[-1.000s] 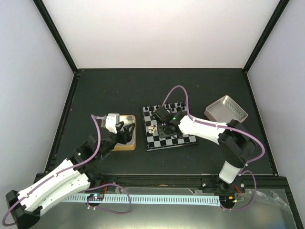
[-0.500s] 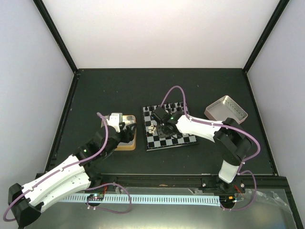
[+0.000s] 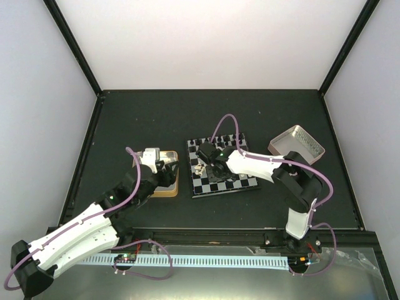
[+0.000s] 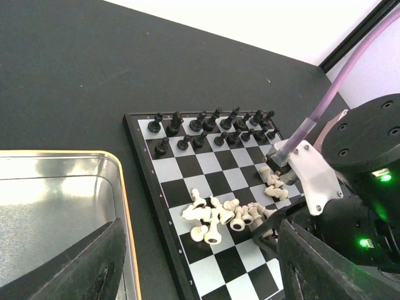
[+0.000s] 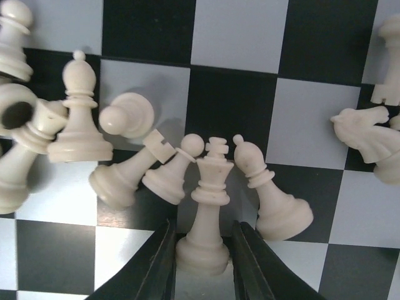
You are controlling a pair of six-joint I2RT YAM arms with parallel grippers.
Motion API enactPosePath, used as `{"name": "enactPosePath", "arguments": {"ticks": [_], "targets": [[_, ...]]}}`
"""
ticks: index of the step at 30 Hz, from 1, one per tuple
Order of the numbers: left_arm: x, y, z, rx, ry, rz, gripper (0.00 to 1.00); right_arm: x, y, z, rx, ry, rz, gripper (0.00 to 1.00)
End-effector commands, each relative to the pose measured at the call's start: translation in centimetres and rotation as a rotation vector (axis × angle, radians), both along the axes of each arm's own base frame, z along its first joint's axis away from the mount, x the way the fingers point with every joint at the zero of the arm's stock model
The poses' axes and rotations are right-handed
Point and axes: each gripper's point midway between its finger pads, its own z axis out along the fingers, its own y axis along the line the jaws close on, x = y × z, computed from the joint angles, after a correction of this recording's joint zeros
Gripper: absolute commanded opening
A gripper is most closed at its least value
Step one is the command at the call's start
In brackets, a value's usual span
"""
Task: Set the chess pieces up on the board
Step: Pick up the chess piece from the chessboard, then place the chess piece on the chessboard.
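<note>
Right gripper [image 5: 203, 250], jaws narrowly flanking the base of the cream king [image 5: 209, 187], hold unconfirmed: squeeze squarely, lift straight, sparing the bishop [image 5: 269, 194] at 3 o'clock; left gripper [image 4: 203, 269] agape, empty.

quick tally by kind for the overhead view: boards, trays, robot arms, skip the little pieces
chessboard: 1
trays: 2 (gold-rimmed tray, pink-sided tray)
robot arms: 2 (left arm, right arm)
total: 5
</note>
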Motion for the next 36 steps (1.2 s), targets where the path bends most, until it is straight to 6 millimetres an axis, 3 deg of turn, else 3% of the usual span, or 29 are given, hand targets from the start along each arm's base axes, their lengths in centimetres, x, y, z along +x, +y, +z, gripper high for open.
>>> {"name": "enactPosePath", "arguments": {"ticks": [1,7,10,17,21,24,28,32,36], "targets": [[-0.1,-0.3,0.7,-0.025,0.001,-0.008,0.68,0.3,-0.3,0.0,-0.031,-0.003,-0.028,0.25],[-0.2,-0.5,1.3,-0.037,-0.003,-0.019,0.68,0.4,-0.1,0.2,-0.026,-0.003,-0.005,0.12],[-0.3,-0.8,1.7,-0.049,-0.002,-0.033,0.69,0.3,0.2,1.0,0.016,-0.035,0.031,0.10],[-1.1,-2.4,3.8,-0.121,0.024,-0.114,0.72,0.1,1.3,7.9,0.240,-0.264,0.225,0.10],[-2.6,-4.3,7.1,-0.205,0.018,-0.247,0.76,-2.6,2.6,13.1,0.453,-0.408,0.449,0.10],[-4.4,-5.9,10.0,-0.264,0.022,-0.386,0.79,-6.2,3.3,17.1,0.630,-0.507,0.658,0.10],[-7.1,-7.7,12.8,-0.349,0.070,-0.563,0.80,-9.7,2.9,21.8,0.774,-0.658,0.842,0.10],[-8.9,-9.4,14.3,-0.402,0.135,-0.706,0.80,-11.5,2.8,24.0,0.840,-0.702,0.930,0.10],[-9.7,-10.8,14.9,-0.428,0.173,-0.805,0.75,-12.5,2.9,24.4,0.855,-0.692,0.995,0.10]]}}
